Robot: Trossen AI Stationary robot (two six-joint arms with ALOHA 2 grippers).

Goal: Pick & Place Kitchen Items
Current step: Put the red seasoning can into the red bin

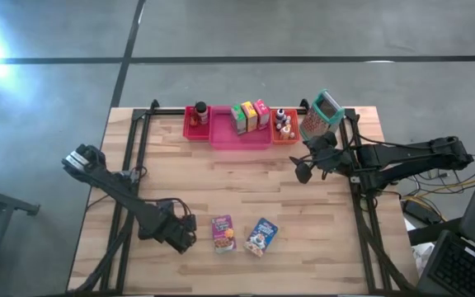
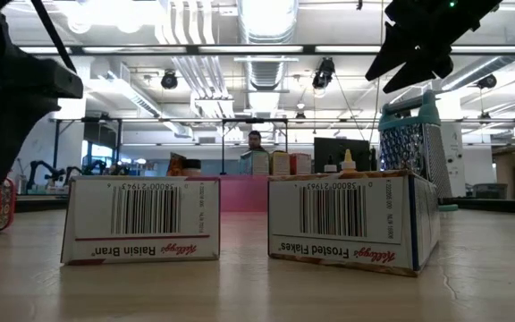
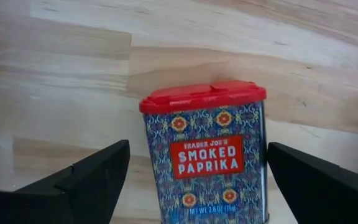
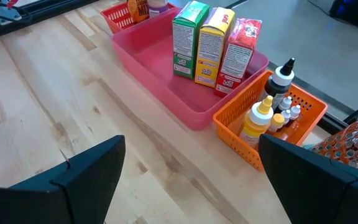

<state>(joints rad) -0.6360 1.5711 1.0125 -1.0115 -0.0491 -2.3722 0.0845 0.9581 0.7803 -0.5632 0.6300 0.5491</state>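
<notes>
1. Two cereal boxes are lying flat near the table's (image 1: 246, 186) front edge in the high view: a purple Raisin Bran box (image 1: 223, 233) and a blue Frosted Flakes box (image 1: 262, 236), long axes running roughly front to back, the blue one tilting slightly. The left gripper (image 1: 184, 235) is sitting just beside the purple box; the right gripper (image 1: 308, 165) is hovering near the orange bin (image 1: 284, 136). A red bin (image 1: 196, 122), a pink bin (image 1: 241, 136) and a box grater (image 1: 321, 115) are lining the far edge.

2. Both boxes are showing their barcoded ends in the low view, reading "Raisin Bran" (image 2: 141, 220) and "Frosted Flakes" (image 2: 351, 222) upside down.

3. One tin with a red lid, labelled "Trader Joe's Smoked Paprika" (image 3: 205, 152), is lying flat beneath the left claw's widely spread fingers (image 3: 73, 186) in the left wrist view, touching neither.

4. Three upright cartons, green (image 4: 188, 38), yellow (image 4: 211, 45) and red (image 4: 237, 53), are standing side by side in the pink bin in the right wrist view; small capped bottles (image 4: 272, 102) are filling the orange bin. The right claw's fingers (image 4: 82, 177) are spread and holding nothing.
</notes>
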